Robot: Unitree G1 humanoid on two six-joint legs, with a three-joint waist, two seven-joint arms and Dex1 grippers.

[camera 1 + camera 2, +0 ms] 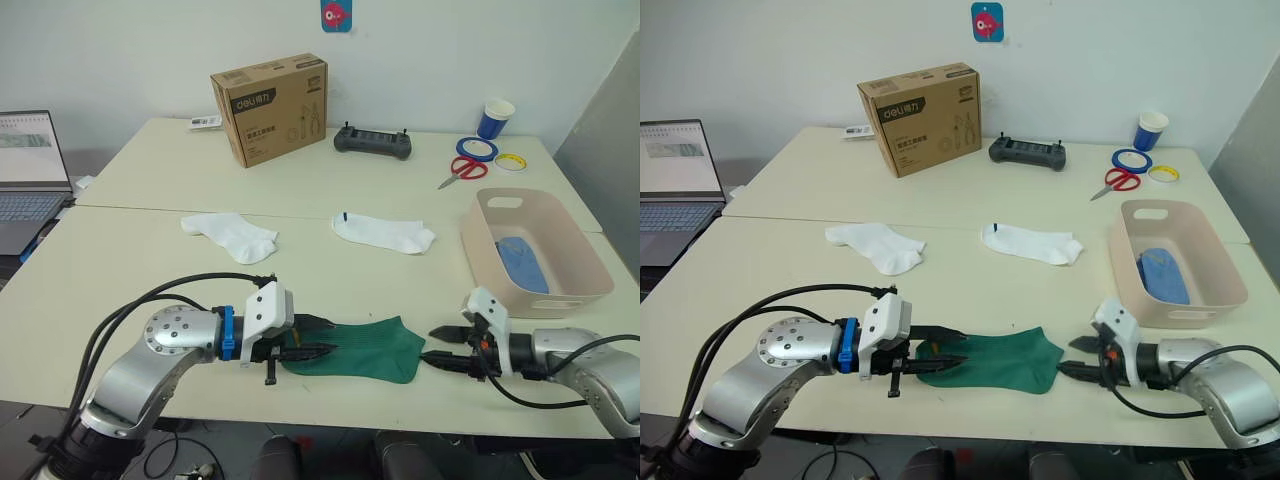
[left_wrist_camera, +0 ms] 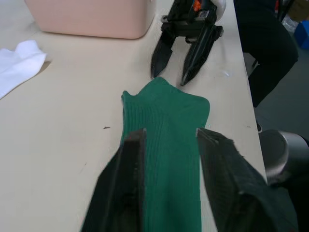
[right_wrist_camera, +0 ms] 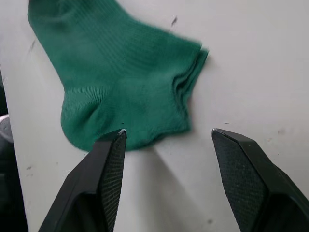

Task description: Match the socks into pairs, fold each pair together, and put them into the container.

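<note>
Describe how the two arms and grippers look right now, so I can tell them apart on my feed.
Both arms are silver-grey metal with black cables. The left arm carries a blue ring and a white block behind the left gripper, which has two black tapered fingers. The right gripper has the same black pointed fingers, a white housing and small orange marks at its base.

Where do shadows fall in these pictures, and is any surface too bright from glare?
Left eye view: soft, even light, with only a faint shadow beside the box. Right wrist view: the table looks very bright, and a soft shadow lies below the green sock, between the fingers of the open right gripper. Left wrist view: no glare on the sock.
</note>
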